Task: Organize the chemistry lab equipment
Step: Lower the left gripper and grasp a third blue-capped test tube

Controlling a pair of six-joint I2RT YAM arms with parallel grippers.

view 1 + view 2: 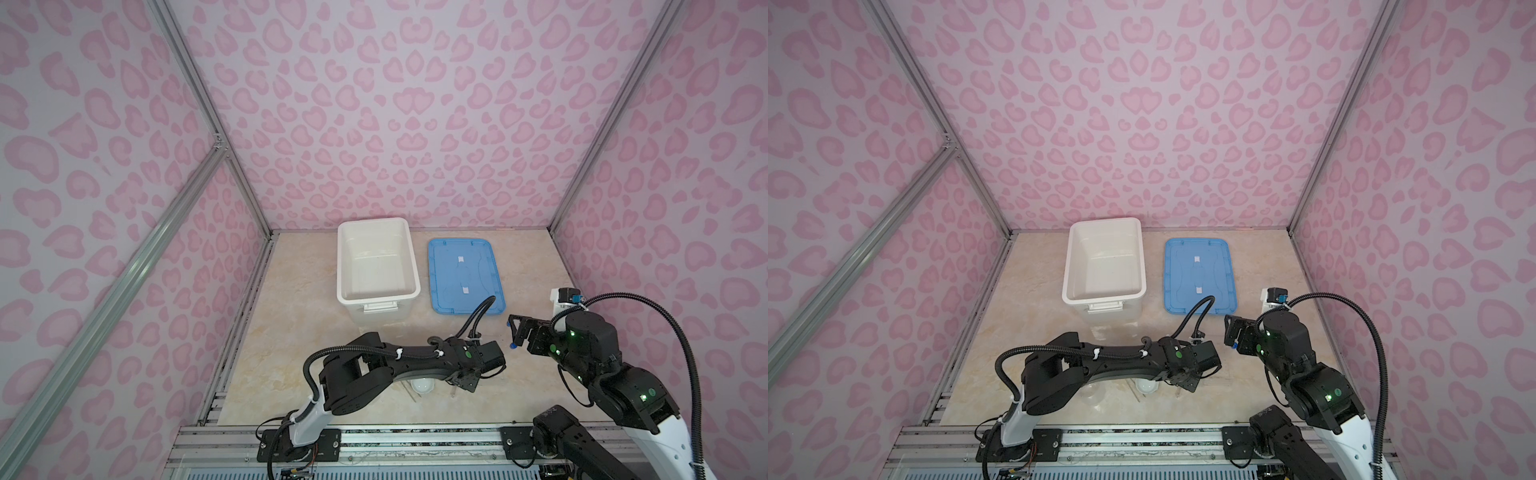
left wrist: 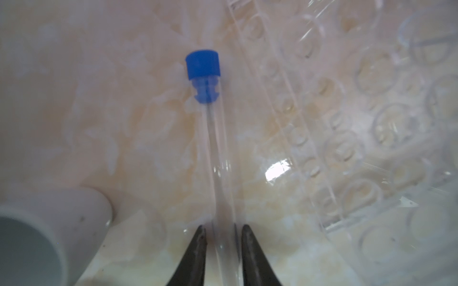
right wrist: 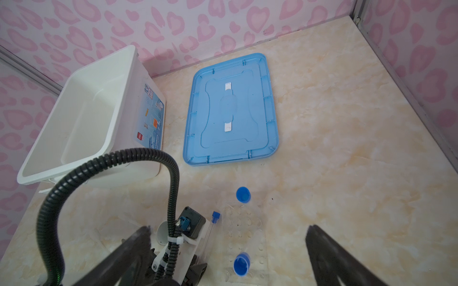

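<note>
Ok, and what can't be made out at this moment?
- Left gripper: left wrist view, fingertips flank the tube; contact unclear through blur.
- Tube's far end: cut off by that view's bottom edge.
- White dish: in a top view, back edge hidden under the left arm.
- Clear rack: blurred in the left wrist view.

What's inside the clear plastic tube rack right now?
Two clear blue-capped tubes stand in the clear plastic rack, one toward each end; the holes between look empty. Whether the tubes hold anything cannot be told.
</note>
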